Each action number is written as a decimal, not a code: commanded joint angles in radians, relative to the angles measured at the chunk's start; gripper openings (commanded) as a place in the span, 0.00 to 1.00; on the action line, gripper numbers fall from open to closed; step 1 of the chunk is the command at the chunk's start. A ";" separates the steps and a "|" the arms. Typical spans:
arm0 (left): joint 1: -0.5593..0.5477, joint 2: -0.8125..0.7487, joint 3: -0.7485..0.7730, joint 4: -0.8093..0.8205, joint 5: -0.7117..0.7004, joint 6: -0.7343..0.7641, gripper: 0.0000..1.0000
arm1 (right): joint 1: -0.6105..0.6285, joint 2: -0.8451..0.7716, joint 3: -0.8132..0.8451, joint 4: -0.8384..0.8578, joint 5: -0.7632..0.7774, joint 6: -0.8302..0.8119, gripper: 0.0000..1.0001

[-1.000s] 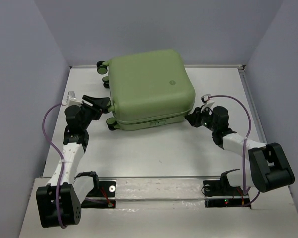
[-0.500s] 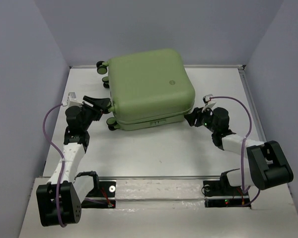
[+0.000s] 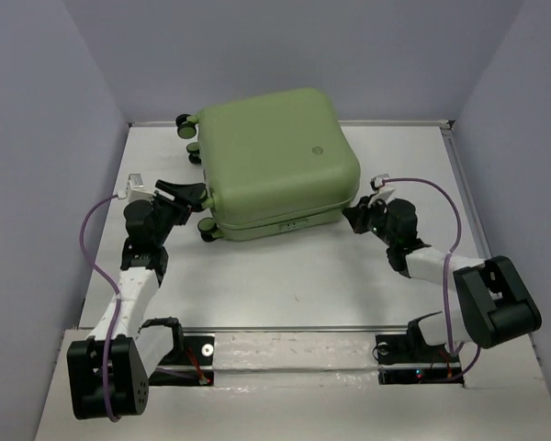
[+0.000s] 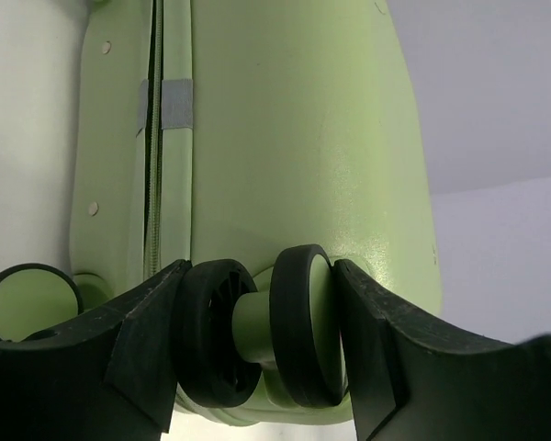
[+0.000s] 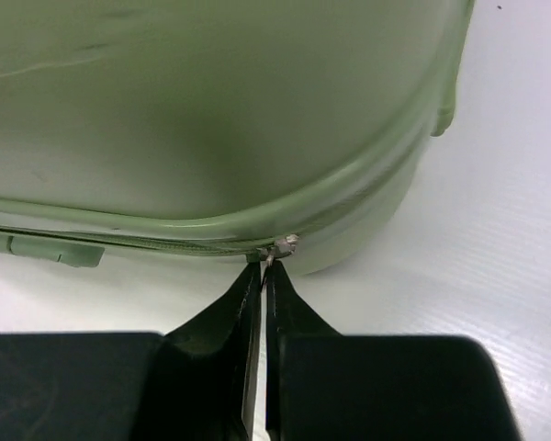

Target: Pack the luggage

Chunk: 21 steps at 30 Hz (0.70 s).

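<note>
The luggage [image 3: 275,156] is a light-green hard-shell suitcase lying flat and closed on the white table, with a round emblem [image 3: 319,152] on its lid. My left gripper [image 3: 195,195] sits at its left front corner. In the left wrist view both fingers [image 4: 257,317] press on the sides of a twin black caster wheel [image 4: 298,340]. My right gripper [image 3: 354,216] is at the right front corner. In the right wrist view its jaws [image 5: 265,266] are shut on the small metal zipper pull [image 5: 283,246] at the seam of the luggage [image 5: 211,110].
Other caster wheels stick out at the back left [image 3: 185,121] and front left [image 3: 206,232]. A grey wall [image 3: 73,110] stands along the left, another on the right [image 3: 514,119]. The arm bases sit on a rail [image 3: 294,349] at the near edge.
My right gripper at the suitcase's right front corner has closed on the zipper pull. The left gripper has kept its hold on the wheel.
</note>
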 commanded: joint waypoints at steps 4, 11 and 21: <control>-0.198 0.033 -0.071 0.035 -0.047 0.113 0.06 | 0.562 0.019 0.187 -0.219 0.417 -0.050 0.07; -0.253 0.000 -0.110 0.061 -0.038 0.082 0.06 | 0.697 0.107 0.359 -0.494 0.556 -0.018 0.07; -0.261 -0.019 -0.100 0.076 -0.041 0.074 0.06 | 0.688 -0.027 0.408 -0.532 0.374 -0.004 0.07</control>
